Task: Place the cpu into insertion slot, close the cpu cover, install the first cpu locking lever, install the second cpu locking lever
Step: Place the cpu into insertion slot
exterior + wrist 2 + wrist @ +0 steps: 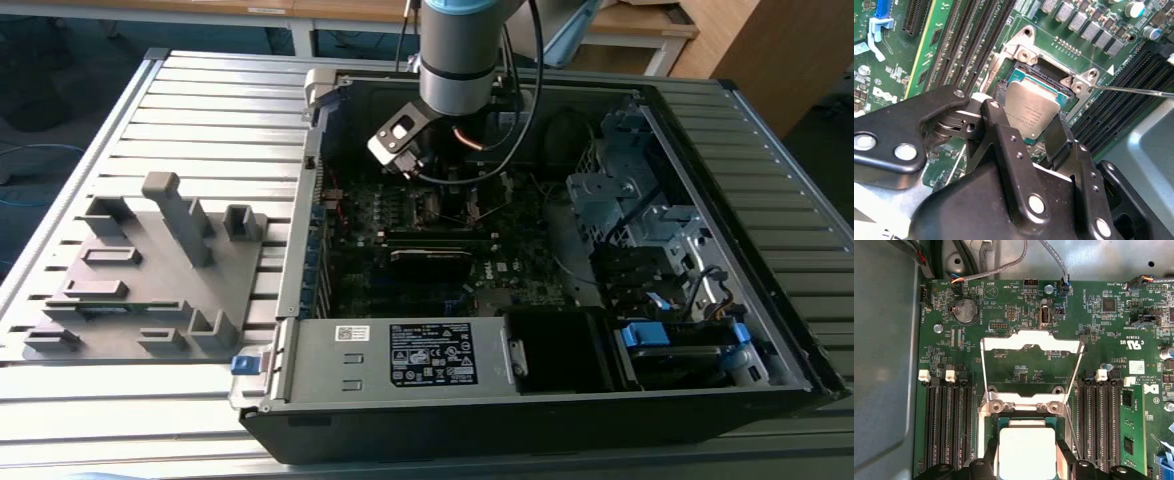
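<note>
On the ribbed metal surface (pixel 200 90) sits an open black computer case (pixel 534 432). Inside, the tool (pixel 1030 125) pinches the flat, dull-silver square cpu (pixel 1026 447) between matte black fingers (pixel 1004 135), at the black square socket (pixel 1046 75); I cannot tell if it is seated. Beyond, the thin silver cover frame (pixel 1026 338) stands swung open over the green board (pixel 1029 370).

Arm (pixel 461 50): was a smooth grey cylinder with a pale blue ring at its upper joint.
Cables (pixel 537 45): were black and ran alongside the arm.
Wrist block (pixel 398 135): was black with a silver face.
Gripper (pixel 1029 117): was matte black metal in the second wrist view.
Linkage plates (pixel 904 140): were flat with rounded ends.
Fingers (pixel 1009 145): were narrow black bars with small dark recessed screws.
Pivot screws (pixel 1036 203): had round silver heads.
</note>
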### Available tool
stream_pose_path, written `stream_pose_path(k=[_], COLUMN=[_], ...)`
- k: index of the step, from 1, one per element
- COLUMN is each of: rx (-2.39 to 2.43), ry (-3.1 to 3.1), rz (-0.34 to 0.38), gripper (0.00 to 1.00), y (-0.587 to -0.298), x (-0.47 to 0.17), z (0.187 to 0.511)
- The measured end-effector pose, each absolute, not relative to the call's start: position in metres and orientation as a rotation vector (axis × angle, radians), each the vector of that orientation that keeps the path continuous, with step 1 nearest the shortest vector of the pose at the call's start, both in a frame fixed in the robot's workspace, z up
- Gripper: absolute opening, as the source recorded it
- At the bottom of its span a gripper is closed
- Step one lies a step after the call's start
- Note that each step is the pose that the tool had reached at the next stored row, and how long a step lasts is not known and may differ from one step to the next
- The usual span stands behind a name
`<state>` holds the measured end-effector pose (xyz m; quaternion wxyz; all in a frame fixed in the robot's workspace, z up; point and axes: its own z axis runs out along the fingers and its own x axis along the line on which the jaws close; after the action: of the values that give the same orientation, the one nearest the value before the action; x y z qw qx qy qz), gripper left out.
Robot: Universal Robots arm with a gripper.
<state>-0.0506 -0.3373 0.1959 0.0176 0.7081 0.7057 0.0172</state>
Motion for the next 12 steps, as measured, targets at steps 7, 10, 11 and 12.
stream_pose_path(k=[7,10,11,12], rx=[2.200,2.200,2.200,2.200], ry=[2.193,2.193,2.193,2.193], rz=[0.054,0.054,0.054,0.054], gripper=[0.54,0.54,0.54,0.54], y=[-0.3371,-0.3371,-0.3370,-0.3370], x=[-0.0520,-0.0517,-0.0513,-0.0508], z=[0.1956,0.1956,0.1955,0.1956])
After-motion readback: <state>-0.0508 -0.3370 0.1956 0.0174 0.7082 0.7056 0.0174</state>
